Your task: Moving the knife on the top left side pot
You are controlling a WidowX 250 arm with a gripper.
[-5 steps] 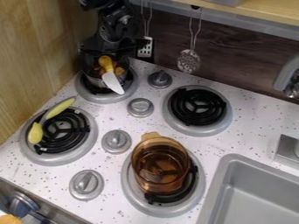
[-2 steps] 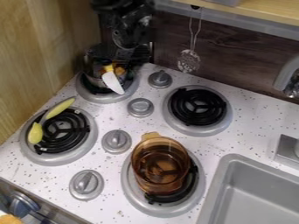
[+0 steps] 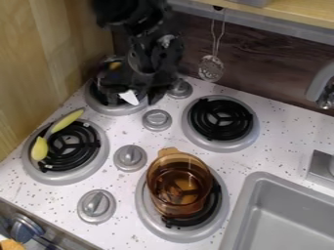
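Where 12 o'clock is taken as the top of the view and the counter centre as the hub, the claw (image 3: 136, 92) is located at about 11 o'clock, over the upper-left pot (image 3: 106, 79). Whether the claw is released or clenched cannot be told. The knife (image 3: 129, 97) is seen only as a pale blade tip just below the claw, at between 10 and 11 o'clock; its remainder is hidden.

Much of the upper-left pot is covered by the claw, and the upper knob (image 3: 180, 89), at 12 o'clock, is partly covered. Sideways room at 10 o'clock is limited by the wooden wall (image 3: 39, 63). A yellow-green spoon (image 3: 64, 121) is laid across the left burner (image 3: 81, 156) at 9 o'clock. A perforated ladle (image 3: 211, 68) is hung at 1 o'clock before the dark backboard (image 3: 267, 66). An amber pot (image 3: 177, 188) is set on the lower burner (image 3: 151, 222) at 6 o'clock, its handle pointed towards 12.

The counter (image 3: 281, 139) is bounded by the sink rim (image 3: 242, 205) at 5 o'clock and by its front edge at 7 to 8 o'clock. Bare speckled surface is provided between the right burner (image 3: 253, 128) and the sink, at 3 to 4 o'clock.
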